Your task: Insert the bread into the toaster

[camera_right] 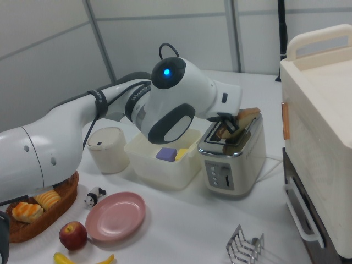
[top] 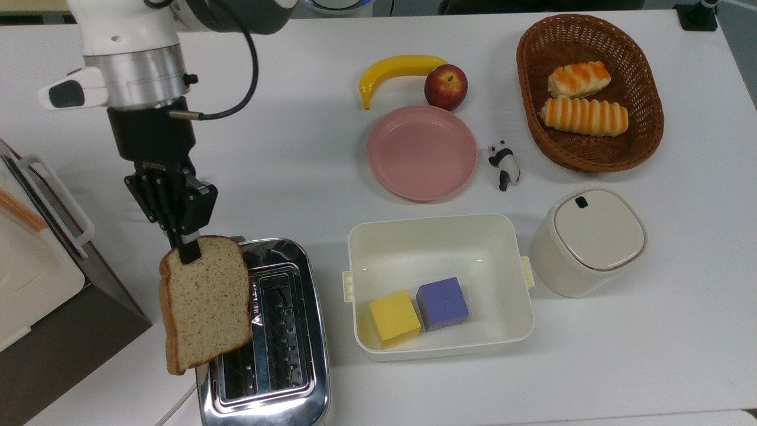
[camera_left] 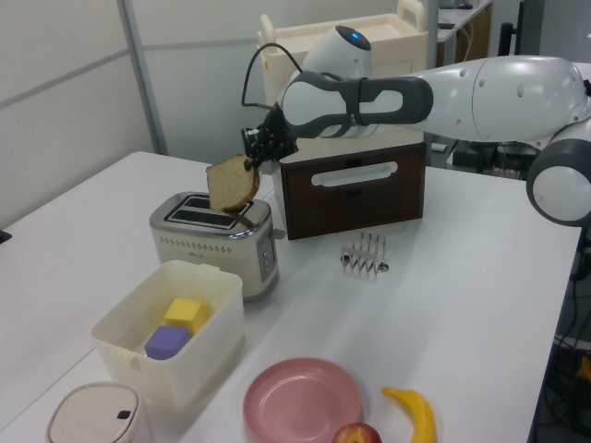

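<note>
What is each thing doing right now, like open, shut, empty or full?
gripper: shut on the bread.
bread: held tilted above the toaster, not in a slot.
toaster: both slots empty.
tub: open, holding two blocks.
lidded bin: closed.
pink plate: empty.
basket: holding two rolls.
</note>
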